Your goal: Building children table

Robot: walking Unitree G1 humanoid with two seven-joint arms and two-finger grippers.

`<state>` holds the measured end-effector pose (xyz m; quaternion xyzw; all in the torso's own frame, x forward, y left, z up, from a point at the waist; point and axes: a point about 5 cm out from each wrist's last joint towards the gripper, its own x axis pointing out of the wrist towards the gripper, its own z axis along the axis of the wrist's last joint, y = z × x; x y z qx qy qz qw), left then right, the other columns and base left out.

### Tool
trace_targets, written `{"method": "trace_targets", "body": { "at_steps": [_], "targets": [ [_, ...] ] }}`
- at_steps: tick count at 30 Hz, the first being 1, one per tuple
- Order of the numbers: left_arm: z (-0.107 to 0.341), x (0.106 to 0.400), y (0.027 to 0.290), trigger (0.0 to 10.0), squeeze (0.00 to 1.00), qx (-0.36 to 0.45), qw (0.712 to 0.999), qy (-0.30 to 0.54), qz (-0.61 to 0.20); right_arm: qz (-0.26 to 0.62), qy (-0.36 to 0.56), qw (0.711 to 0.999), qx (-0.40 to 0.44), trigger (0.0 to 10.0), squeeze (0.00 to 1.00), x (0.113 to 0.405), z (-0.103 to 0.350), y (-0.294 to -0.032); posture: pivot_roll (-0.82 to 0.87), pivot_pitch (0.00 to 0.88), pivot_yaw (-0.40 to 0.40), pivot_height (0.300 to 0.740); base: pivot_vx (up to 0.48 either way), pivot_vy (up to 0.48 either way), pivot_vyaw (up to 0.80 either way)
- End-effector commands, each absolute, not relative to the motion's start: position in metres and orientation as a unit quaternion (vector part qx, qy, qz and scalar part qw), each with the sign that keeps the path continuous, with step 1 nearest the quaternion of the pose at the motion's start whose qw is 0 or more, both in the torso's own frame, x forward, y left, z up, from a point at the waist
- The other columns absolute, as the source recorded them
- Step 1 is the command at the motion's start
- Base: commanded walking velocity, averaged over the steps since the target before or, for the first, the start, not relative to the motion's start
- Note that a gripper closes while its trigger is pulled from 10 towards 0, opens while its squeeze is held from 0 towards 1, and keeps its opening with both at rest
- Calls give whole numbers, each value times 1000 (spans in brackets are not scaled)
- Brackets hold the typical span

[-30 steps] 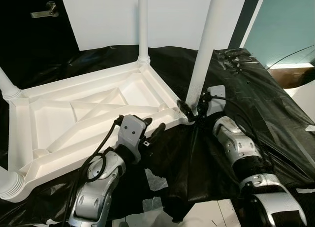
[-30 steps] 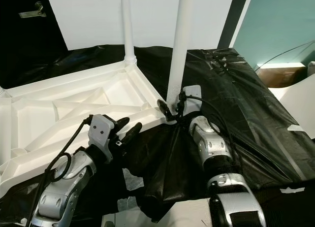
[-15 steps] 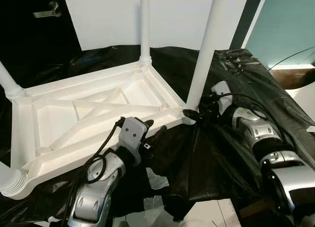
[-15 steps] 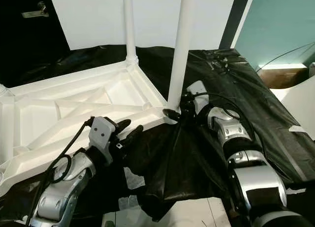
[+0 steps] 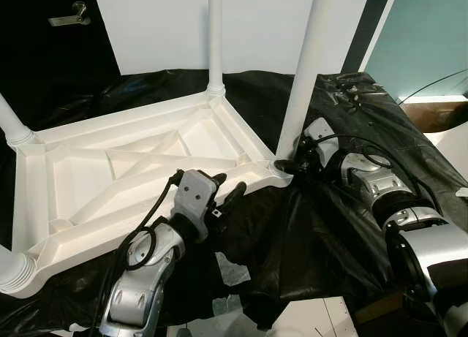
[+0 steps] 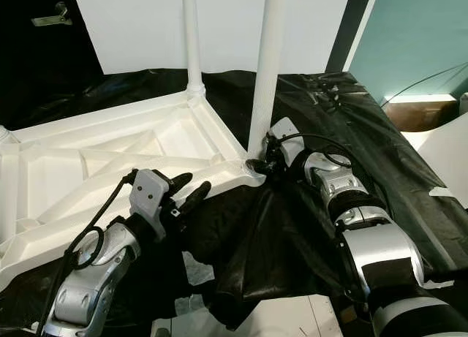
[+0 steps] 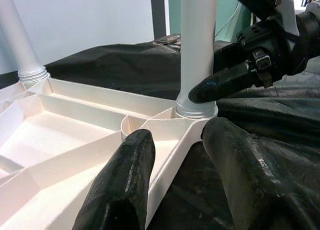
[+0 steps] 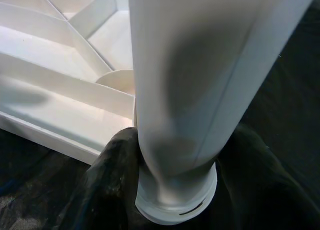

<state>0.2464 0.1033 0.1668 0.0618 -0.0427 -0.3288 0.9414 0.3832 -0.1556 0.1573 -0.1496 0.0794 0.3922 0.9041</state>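
White children's table top [image 5: 110,176] is lying upside down on black plastic sheeting [image 5: 409,169], legs pointing up. Right hand [image 5: 287,164] is gripping the near-corner leg [image 5: 303,74] at its base, one finger on each side of the tube just above the socket collar. Left hand [image 7: 175,190] is sitting open at the table's near edge, its fingers [image 7: 125,185] straddling the rim beside that same corner, not clamping it. Far leg [image 5: 215,37] is standing upright in its socket.

White table frame [image 5: 139,169] and legs [image 5: 307,66], black sheeting [image 5: 380,132], seemingly teal wall [image 5: 424,37].
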Motion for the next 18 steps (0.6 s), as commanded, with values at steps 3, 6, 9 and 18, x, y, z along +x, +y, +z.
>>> {"method": "trace_targets", "body": {
  "at_steps": [3, 6, 9, 18],
  "targets": [
    [167, 245, 106, 10000, 0, 58, 952, -41, -297, 382, 97, 907, -148, 0, 0, 379, 145, -159, 182, 0, -63, 740, 0, 0, 0],
    [166, 244, 105, 10000, 0, 57, 951, -38, -302, 358, 101, 918, -140, 10000, 0, 380, 141, -160, 163, 1, -51, 740, 0, 0, 0],
    [165, 245, 104, 10000, 0, 56, 949, -36, -307, 328, 103, 931, -125, 10000, 0, 381, 137, -158, 155, 6, -45, 740, 0, 0, 0],
    [162, 243, 100, 10000, 0, 57, 944, -25, -324, 263, 100, 957, -67, 10000, 0, 383, 131, -136, 137, 22, -26, 740, 0, 0, 0]
  ]
}}
